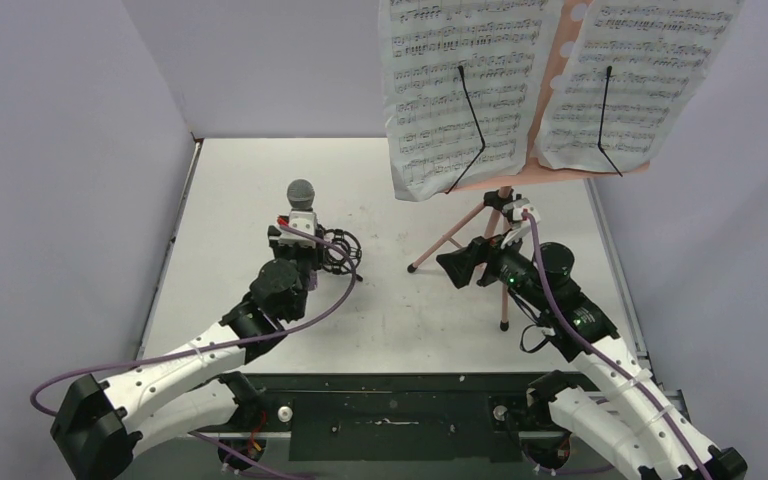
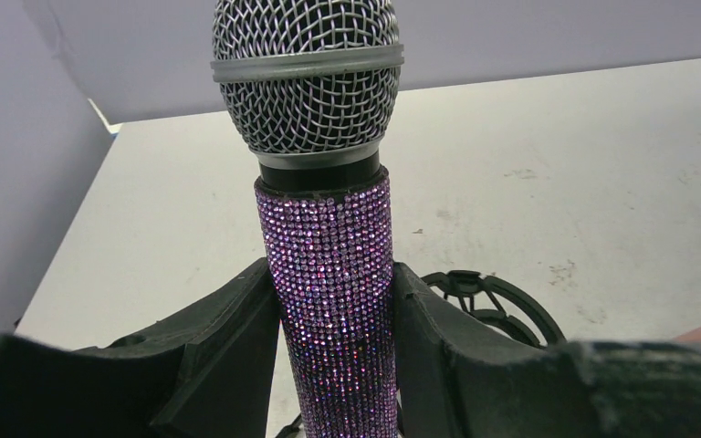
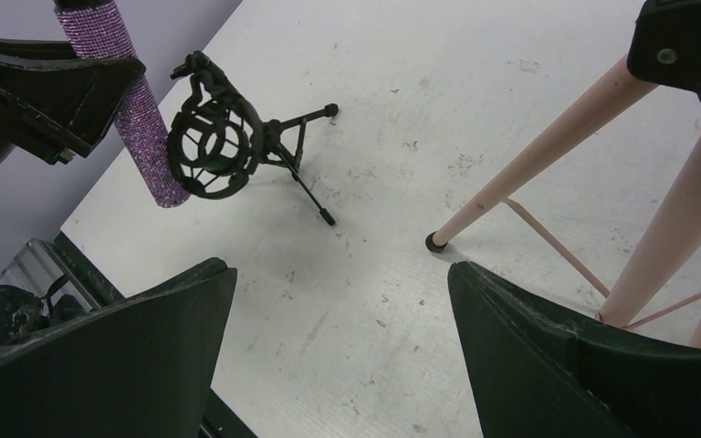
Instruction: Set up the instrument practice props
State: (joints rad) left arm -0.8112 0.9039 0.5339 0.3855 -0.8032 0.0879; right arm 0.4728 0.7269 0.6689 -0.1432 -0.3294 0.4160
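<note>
Pink stand (image 1: 560,172) mostly behind white pages (image 1: 460,90)

The sheet-music pages (image 1: 460,90) run off the overhead view's top edge and hide most of the music stand (image 1: 448,237) desk; the left wrist view cuts off the microphone (image 2: 333,274) below, the left gripper (image 2: 333,301) covering much of the mic stand (image 2: 488,297)

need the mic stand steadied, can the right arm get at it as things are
Probably yes: the right arm, jaws open, faces the mic stand across bare table, the pink legs off to one side. The left arm, holding the microphone right beside it, may crowd it.
</note>
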